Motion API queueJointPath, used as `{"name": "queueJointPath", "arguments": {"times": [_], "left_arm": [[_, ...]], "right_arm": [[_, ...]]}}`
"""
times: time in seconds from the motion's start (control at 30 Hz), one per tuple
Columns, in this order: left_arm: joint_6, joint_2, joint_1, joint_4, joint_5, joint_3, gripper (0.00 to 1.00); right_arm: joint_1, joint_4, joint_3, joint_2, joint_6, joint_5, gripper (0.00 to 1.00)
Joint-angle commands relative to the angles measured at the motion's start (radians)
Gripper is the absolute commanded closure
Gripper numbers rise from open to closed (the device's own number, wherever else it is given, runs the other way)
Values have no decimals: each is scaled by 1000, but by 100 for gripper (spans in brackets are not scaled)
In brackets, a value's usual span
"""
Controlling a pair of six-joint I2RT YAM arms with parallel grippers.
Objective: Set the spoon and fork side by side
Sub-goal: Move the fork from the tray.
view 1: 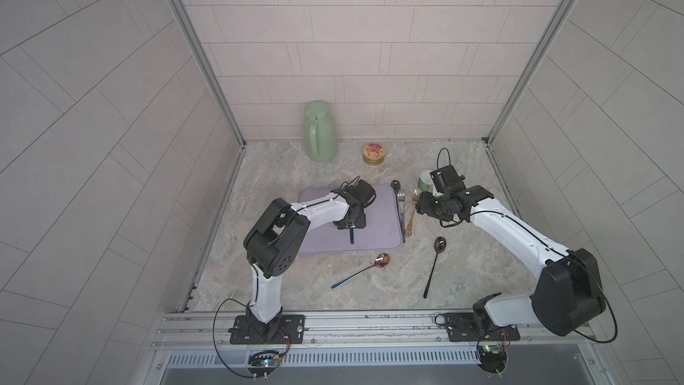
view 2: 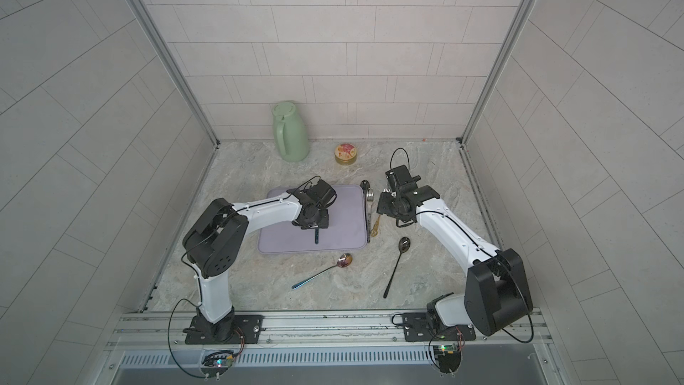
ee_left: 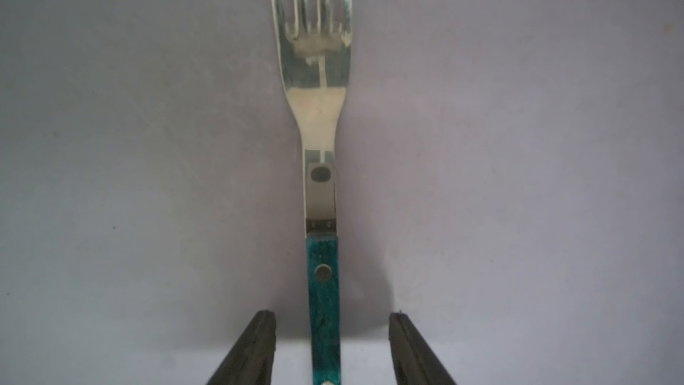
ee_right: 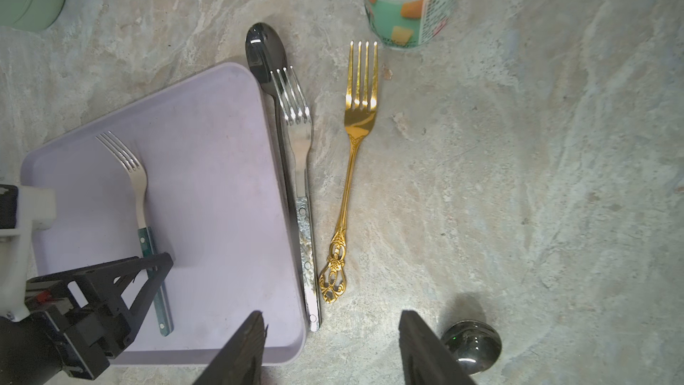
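Observation:
A fork (ee_left: 320,105) with a teal handle lies on the purple tray (view 1: 381,224), also seen as the fork (ee_right: 140,194) in the right wrist view. My left gripper (ee_left: 333,314) is open and straddles its handle, with a gap on each side. A black spoon (ee_right: 264,53), a silver fork (ee_right: 301,149) and a gold fork (ee_right: 357,135) lie just off the tray's right edge. My right gripper (ee_right: 332,314) hovers open over bare table near their handle ends, holding nothing. A second black spoon (view 1: 435,261) and a rainbow spoon (view 1: 381,260) lie nearer the front.
A green jug (view 1: 319,133) and a small round tin (view 1: 374,153) stand at the back wall. A printed cup (ee_right: 411,1) stands behind the right gripper, close to the gold fork's tines. Walls close in the table on three sides.

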Motion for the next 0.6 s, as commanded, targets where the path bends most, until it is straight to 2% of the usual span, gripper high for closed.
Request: {"name": "queueJointPath", "arguments": {"times": [0.0, 0.3, 0.5, 0.57], "left_arm": [[-10, 4, 2, -80, -24, 32, 52], [-4, 7, 21, -95, -7, 12, 72], [46, -66, 103, -90, 28, -57, 85], [77, -78, 138, -95, 40, -68, 86]], "right_arm": [[-10, 24, -7, -16, -26, -2, 39], [-35, 28, -23, -1, -33, -3, 38], [-51, 31, -30, 5, -49, -5, 38], [-57, 36, -34, 7, -50, -3, 38]]}}
